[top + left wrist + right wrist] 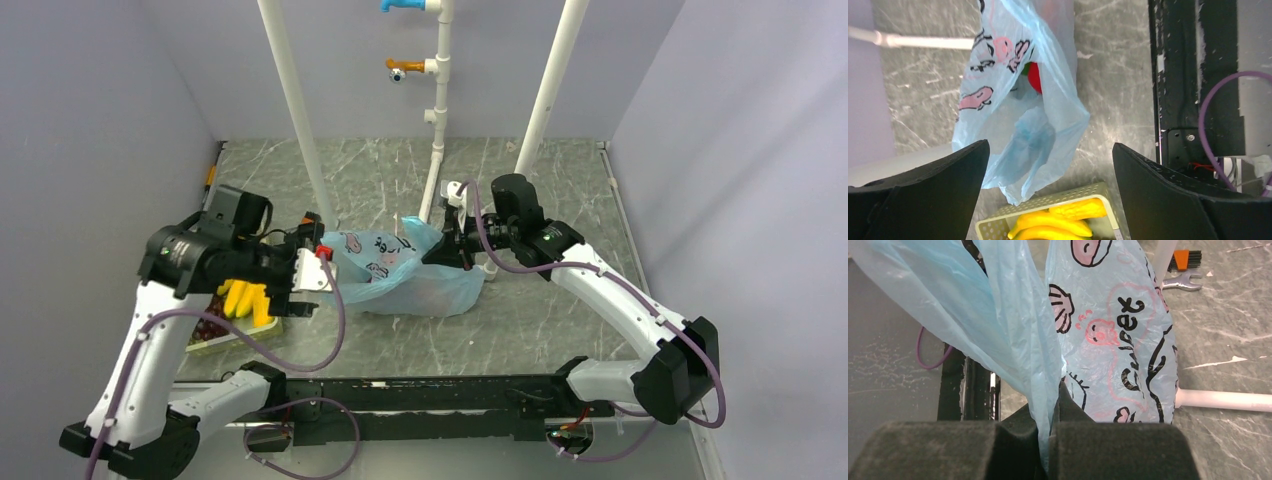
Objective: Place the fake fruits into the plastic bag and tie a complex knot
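The light-blue plastic bag [415, 275] with cartoon prints lies mid-table, its mouth toward the left arm. My right gripper [445, 250] is shut on a bunched strip of the bag's edge [1045, 370], holding that side up. A red fruit [1035, 77] shows inside the bag [1018, 115]. My left gripper [1049, 150] is open with nothing between its fingers; it hovers over the bag's left end and a basket. Yellow bananas [1053, 225] lie in that perforated pale-yellow basket [1048, 202], left of the bag [245, 298]. No knot shows.
White pipe posts [300, 110] stand behind the bag, and one pipe [1223, 400] lies along the table by it. A wrench [1180, 284] and an orange brush [1187, 257] lie on the marble top. A black rail [420, 395] runs along the near edge; grey walls close both sides.
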Controlling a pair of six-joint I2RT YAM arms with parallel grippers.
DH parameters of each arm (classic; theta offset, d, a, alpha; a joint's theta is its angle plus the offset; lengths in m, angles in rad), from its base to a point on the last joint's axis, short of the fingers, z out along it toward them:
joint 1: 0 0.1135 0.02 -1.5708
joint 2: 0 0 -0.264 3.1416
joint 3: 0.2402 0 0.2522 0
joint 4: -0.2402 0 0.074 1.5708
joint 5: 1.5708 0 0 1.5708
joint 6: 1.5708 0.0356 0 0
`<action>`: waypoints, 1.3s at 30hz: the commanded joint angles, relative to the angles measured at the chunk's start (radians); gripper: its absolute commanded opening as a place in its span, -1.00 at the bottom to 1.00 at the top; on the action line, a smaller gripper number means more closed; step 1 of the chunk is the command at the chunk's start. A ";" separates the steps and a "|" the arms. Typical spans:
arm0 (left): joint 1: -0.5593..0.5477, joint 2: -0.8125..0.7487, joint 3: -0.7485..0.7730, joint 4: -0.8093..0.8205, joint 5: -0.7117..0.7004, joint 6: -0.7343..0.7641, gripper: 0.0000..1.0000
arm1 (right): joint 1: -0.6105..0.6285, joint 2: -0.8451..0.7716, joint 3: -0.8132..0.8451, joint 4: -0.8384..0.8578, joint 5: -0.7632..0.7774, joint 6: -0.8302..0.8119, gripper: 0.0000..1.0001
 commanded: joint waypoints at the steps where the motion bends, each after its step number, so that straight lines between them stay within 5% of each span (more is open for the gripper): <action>1: -0.004 -0.021 -0.123 0.234 -0.083 -0.046 0.98 | -0.006 -0.010 0.038 -0.012 -0.033 -0.032 -1.00; 4: -0.028 -0.005 -0.160 0.287 -0.045 -0.056 0.54 | -0.012 -0.017 0.045 -0.035 -0.021 -0.036 -1.00; 7: -0.034 0.065 0.030 0.225 0.026 -0.168 -0.49 | -0.052 -0.044 0.078 -0.121 -0.017 -0.059 -1.00; 9: -0.020 0.106 0.234 0.219 0.172 -0.341 -0.96 | -0.069 -0.059 0.103 -0.182 0.006 -0.056 -1.00; 11: -0.016 0.088 0.261 0.323 0.328 -0.518 -1.00 | -0.066 -0.039 0.117 -0.202 0.082 0.005 -1.00; 14: -0.036 -0.016 0.022 0.526 0.451 -0.626 -1.00 | -0.041 0.063 0.148 -0.200 0.184 0.079 -1.00; 19: -0.181 -0.038 -0.225 0.363 0.447 -0.282 -1.00 | 0.024 0.218 0.193 -0.205 0.376 0.144 -1.00; 25: -0.391 -0.028 -0.548 0.216 0.184 0.081 -1.00 | 0.103 0.372 0.207 -0.202 0.550 0.116 -1.00; 30: -0.434 0.002 -0.703 0.268 0.071 0.187 -1.00 | 0.099 0.512 0.244 -0.204 0.604 0.103 -1.00; 39: -0.463 0.089 -0.758 0.322 0.029 0.188 -1.00 | 0.087 0.574 0.265 -0.221 0.549 0.084 -1.00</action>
